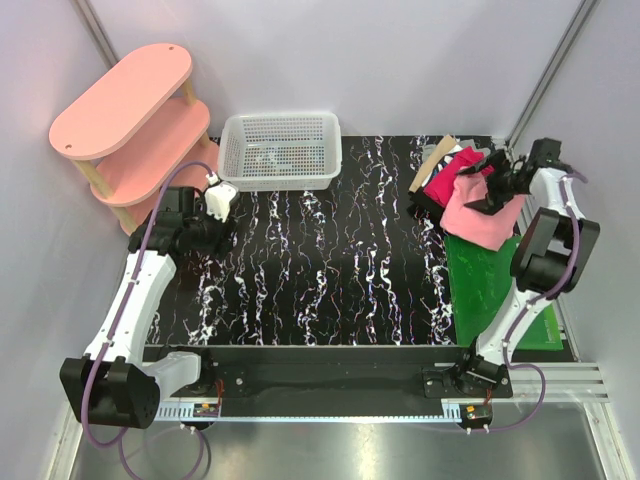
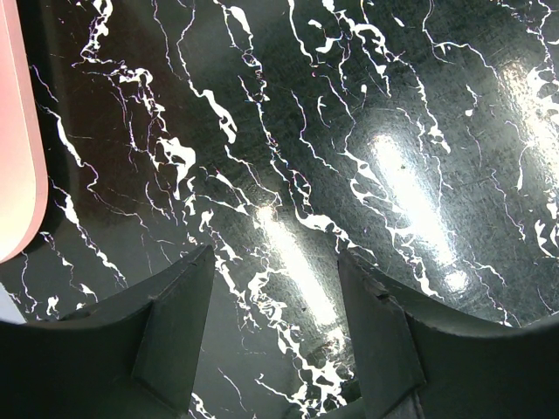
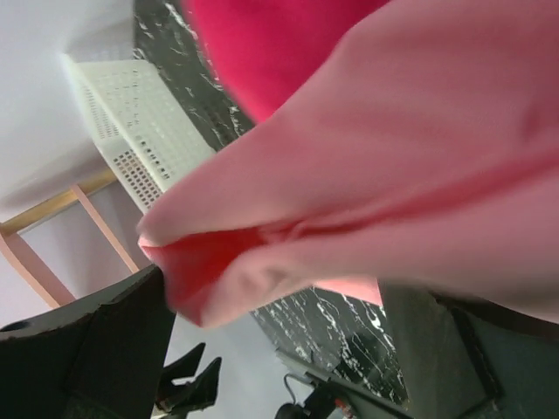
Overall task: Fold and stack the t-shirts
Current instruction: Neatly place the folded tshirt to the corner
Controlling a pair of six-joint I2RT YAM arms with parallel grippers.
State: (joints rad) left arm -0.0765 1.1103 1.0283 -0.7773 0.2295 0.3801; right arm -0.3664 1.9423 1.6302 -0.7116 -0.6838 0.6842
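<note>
Right wrist view: the salmon-pink t-shirt (image 3: pixel 376 175) is seen between the wide-open right gripper (image 3: pixel 279 349) (magenta t-shirt (image 3: pixel 279 44) beside it); the left gripper (image 2: pixel 275 288) is held open, with nothing in it, over the table (image 2: pixel 349 131).

Pale lavender-white walls (image 1: pixel 380 60) close me in on three sides, with a slanting metal post (image 1: pixel 98 35) at each far corner. My table (image 1: pixel 320 270) has a glossy black top veined with white, like marble. By its far left corner stands a pink shelf unit (image 1: pixel 125 100), oval boards on light wooden legs. A white mesh basket (image 1: pixel 282 150) sits at the table's back edge. A green mat (image 1: pixel 480 290) lies along my right side. Overhead light (image 2: pixel 410 192) glares off the tabletop in long bright streaks.
</note>
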